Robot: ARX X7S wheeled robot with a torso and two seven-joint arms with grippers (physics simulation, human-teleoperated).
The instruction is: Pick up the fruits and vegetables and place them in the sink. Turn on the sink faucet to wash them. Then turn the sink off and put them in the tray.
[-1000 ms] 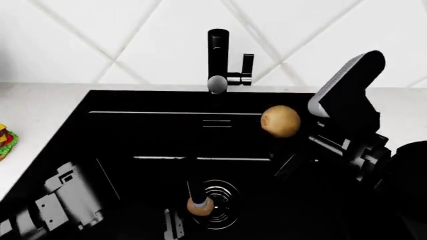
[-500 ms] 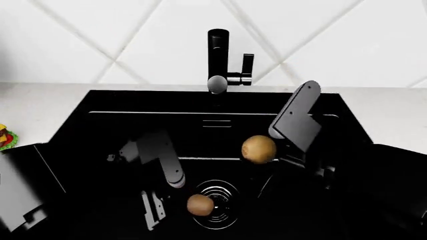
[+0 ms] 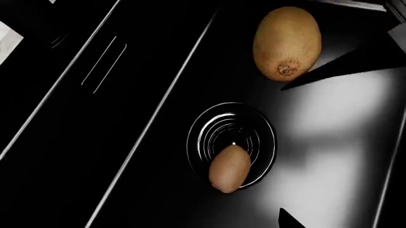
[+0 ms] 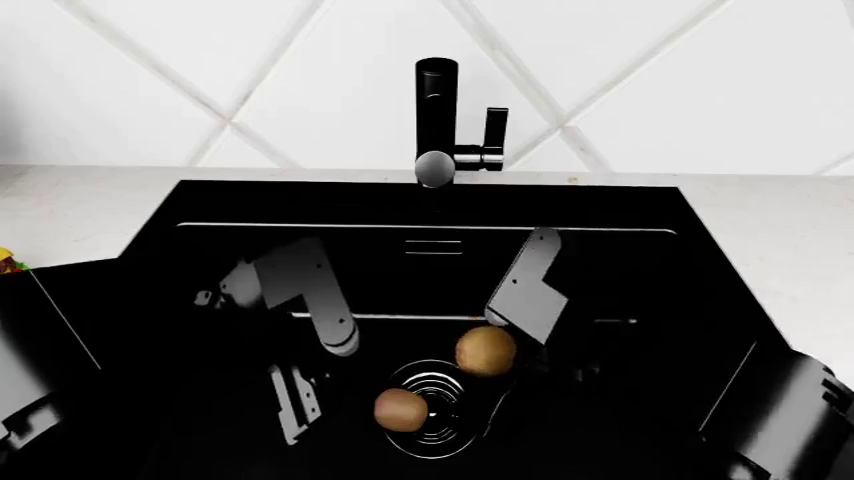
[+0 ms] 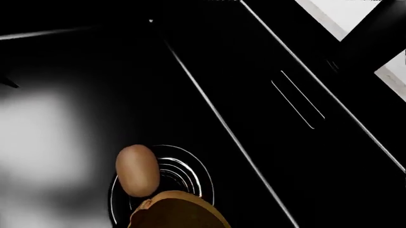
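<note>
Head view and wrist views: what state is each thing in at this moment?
Kiwi: gripped by the right gripper, low inside the sink.
Potato: lying free on the drain.
Faucet: no water running.
Sink: no water visible.
Left gripper: holding nothing; whether open or shut is unclear.

In the right wrist view the fuzzy olive-brown oval kiwi (image 5: 179, 210) is cut off at the frame's edge, and in the head view the dark right gripper's fingertips merge into the matte black rectangular sink (image 4: 174, 205), jaw state unreadable.
</note>
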